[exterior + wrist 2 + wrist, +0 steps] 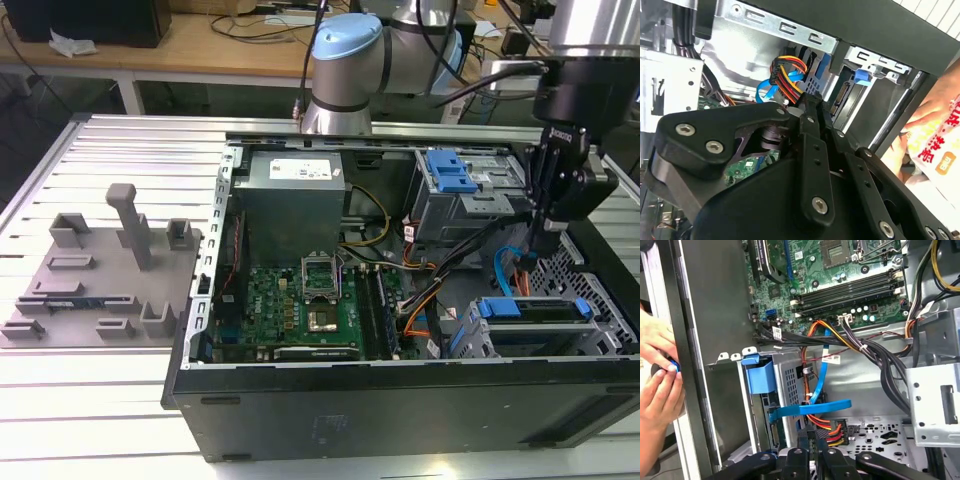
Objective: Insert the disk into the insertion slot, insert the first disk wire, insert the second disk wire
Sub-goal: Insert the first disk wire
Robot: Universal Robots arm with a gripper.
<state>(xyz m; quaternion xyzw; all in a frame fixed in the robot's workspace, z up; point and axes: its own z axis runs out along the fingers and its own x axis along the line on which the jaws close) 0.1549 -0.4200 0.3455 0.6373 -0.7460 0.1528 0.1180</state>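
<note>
A slatted metal table (90,400) carries an open black computer case (400,410), lying on its side with its interior facing up. In the exterior view a grey fixture tray (100,300) lies on the table at nine o'clock, just beside the case wall. The robot arm (345,60) reaches in from twelve o'clock.

Inside, the power supply (290,210) stands at eleven o'clock of the case and the green motherboard (290,300) at seven. A taller bay (470,205) with a blue latch sits at one o'clock.

The insertion slot (470,340) — a grey perforated cage — occupies four o'clock, hard against the near wall. The disk (498,308) sits inside it, its blue carrier level with the cage's top edge.

The gripper (548,240) hangs at three o'clock, in the open gap between the taller bay and the cage, close to the case's side wall, with perforated floor bare beneath it.

In both wrist views its fingers (810,115) stand narrow, pinched on the plug of the coloured disk wire (832,427), near the disk's connector edge. The flat blue disk wire (812,409) crosses just beside the tips.

A person's hand (657,390) rests outside the case wall.
</note>
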